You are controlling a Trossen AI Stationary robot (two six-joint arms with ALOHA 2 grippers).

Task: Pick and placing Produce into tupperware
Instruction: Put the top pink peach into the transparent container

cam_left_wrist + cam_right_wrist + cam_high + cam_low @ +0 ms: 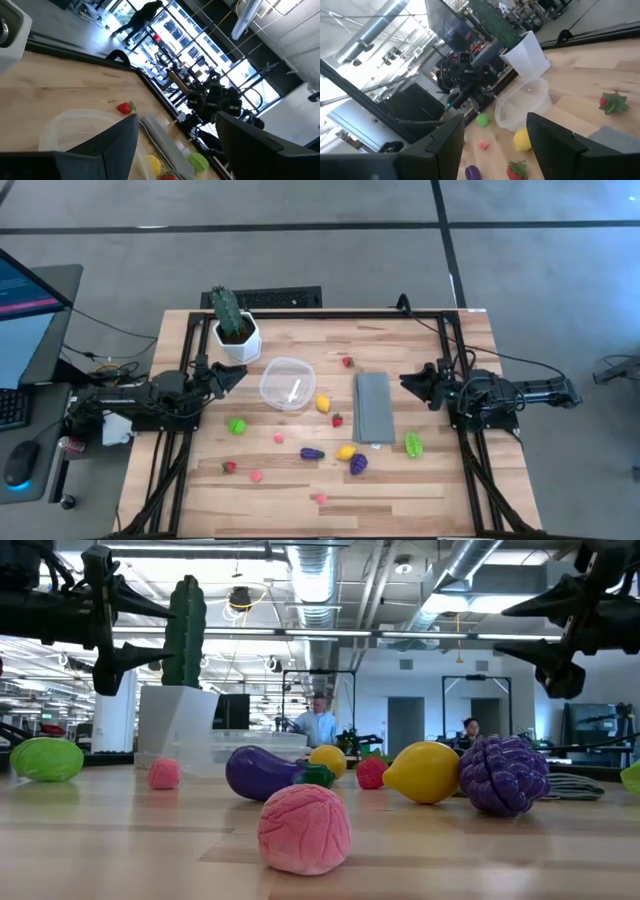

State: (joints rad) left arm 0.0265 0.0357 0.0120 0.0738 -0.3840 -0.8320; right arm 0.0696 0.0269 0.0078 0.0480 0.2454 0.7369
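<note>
The clear round tupperware (287,383) stands on the table between both arms and also shows in the wrist views (75,129) (522,105). It looks empty of produce. Toy produce lies scattered around it: a strawberry (347,362), a yellow piece (323,403), a green piece (237,425), a purple eggplant (312,452), a lemon (346,451), a purple piece (358,463) and pink bits (256,476). My left gripper (232,376) hovers open at the tupperware's left. My right gripper (410,383) hovers open right of the grey cloth. Both hang above the table in the low view (120,630) (545,630).
A cactus in a white pot (235,330) stands at the far side, just behind the tupperware. A flat grey cloth (373,407) lies between the tupperware and my right gripper. A green piece (413,444) sits near the cloth's near right corner. People show in the room beyond.
</note>
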